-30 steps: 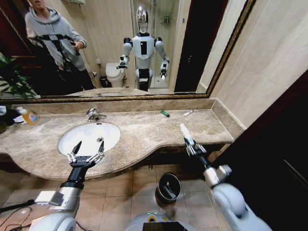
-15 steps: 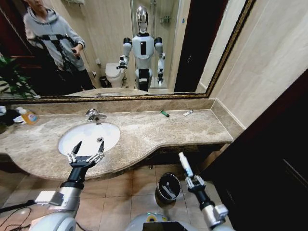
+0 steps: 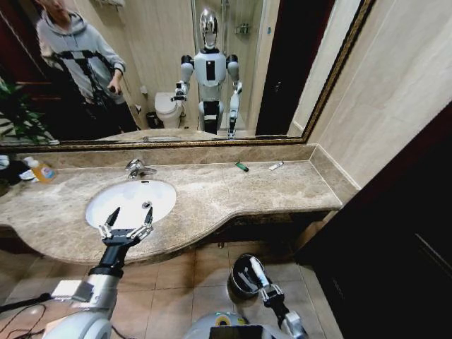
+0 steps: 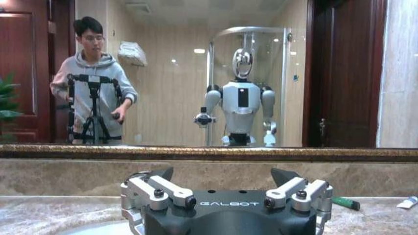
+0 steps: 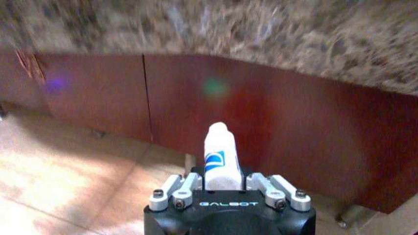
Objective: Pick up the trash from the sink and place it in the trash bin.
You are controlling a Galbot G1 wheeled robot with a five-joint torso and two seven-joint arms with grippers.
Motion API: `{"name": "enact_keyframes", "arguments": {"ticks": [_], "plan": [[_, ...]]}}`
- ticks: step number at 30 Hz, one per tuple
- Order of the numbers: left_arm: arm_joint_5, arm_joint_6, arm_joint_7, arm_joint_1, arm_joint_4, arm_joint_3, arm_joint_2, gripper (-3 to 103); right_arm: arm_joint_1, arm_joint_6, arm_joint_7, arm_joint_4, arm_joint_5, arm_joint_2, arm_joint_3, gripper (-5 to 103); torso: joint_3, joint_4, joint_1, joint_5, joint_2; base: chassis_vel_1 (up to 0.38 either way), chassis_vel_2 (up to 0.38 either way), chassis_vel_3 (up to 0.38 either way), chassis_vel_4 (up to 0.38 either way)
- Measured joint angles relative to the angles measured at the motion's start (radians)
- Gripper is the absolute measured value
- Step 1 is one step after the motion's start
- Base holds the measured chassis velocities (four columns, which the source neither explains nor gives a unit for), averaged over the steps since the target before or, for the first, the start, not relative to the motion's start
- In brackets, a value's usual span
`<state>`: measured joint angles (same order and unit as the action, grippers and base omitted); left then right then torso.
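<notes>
My right gripper (image 3: 268,289) is shut on a white tube of trash (image 3: 256,270) with a blue mark, held low over the floor at the right rim of the black trash bin (image 3: 234,284). The right wrist view has the tube (image 5: 218,157) standing up between the fingers of that gripper (image 5: 222,183). My left gripper (image 3: 126,227) hangs open and empty over the front rim of the white sink (image 3: 161,195). A small green piece (image 3: 241,167) and a white packet (image 3: 276,166) lie at the back of the counter. The left wrist view shows the open left gripper (image 4: 222,177).
The beige-brown marble counter (image 3: 233,198) overhangs a red-brown cabinet front (image 5: 294,122) close ahead of the right hand. A chrome tap (image 3: 135,168) stands behind the basin. A clear bottle with an orange label (image 3: 42,170) sits far left. Dark wall panels close the right side.
My right arm has dropped from counter height down to the floor-level bin, carrying the white tube. The left arm has stayed still.
</notes>
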<state>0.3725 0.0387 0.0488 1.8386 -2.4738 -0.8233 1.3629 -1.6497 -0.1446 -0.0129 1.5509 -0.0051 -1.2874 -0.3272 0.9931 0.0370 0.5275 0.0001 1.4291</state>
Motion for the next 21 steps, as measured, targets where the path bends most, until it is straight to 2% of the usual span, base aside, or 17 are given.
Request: {"name": "enact_keyframes", "arguments": {"ticks": [10, 21], "plan": [[0.0, 0.0, 0.0, 0.0, 0.0, 0.0, 0.0, 100, 0.164, 0.079, 0.027, -0.233, -0.043, -0.003, 0.056, 30, 0.0, -0.0001, 0.0, 0.0, 0.0, 0.0, 0.0, 0.0, 0.0], [0.0, 0.0, 0.0, 0.0, 0.0, 0.0, 0.0, 100, 0.313, 0.112, 0.048, -0.455, -0.047, -0.02, 0.09, 30, 0.0, -0.0001, 0.0, -0.0001, 0.0, 0.0, 0.0, 0.0, 0.0]]}}
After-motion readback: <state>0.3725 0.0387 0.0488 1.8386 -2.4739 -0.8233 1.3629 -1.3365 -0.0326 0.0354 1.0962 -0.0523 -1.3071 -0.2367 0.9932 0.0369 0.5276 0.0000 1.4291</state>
